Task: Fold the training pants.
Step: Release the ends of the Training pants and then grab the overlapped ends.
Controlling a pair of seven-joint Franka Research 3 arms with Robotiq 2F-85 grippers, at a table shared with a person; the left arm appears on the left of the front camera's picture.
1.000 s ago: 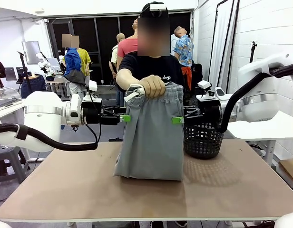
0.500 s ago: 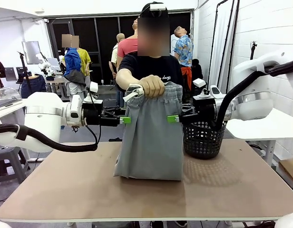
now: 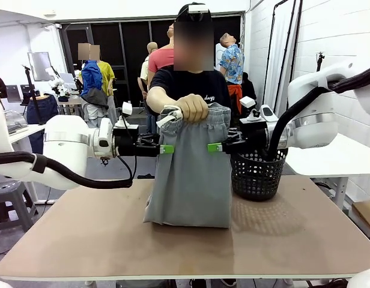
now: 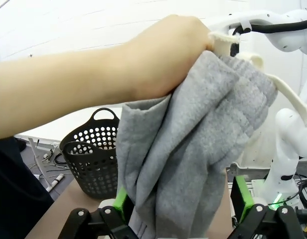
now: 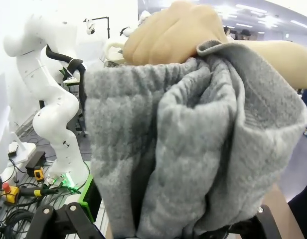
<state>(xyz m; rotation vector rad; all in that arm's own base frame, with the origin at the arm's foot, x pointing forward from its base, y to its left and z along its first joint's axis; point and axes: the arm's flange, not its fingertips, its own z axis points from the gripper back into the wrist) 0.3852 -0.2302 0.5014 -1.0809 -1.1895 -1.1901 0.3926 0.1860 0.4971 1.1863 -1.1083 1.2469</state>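
A person's hand (image 3: 193, 109) clenches the gathered waistband of soft grey fleecy training pants (image 3: 194, 174), lower edge straight and smooth (image 3: 293, 240); left gripper (image 3: 167, 149) and right gripper (image 3: 214, 147) flank them, fingers spread wide, gripping nothing

White left arm (image 3: 65, 153) and right arm (image 3: 314, 120) trailing black cables (image 3: 14, 158) at frame sides, green pads (image 3: 167, 149) tipping black fingers (image 3: 146, 145), person (image 3: 191, 84) wearing black T-shirt (image 3: 173, 87)

Wall: white painted brick (image 3: 347, 36) on my right.
Back: I see dark glazed panels (image 3: 122, 54).
Table: brown top (image 3: 293, 240).
Floor: grey (image 3: 14, 240).
Stool: grey (image 3: 8, 193), left.
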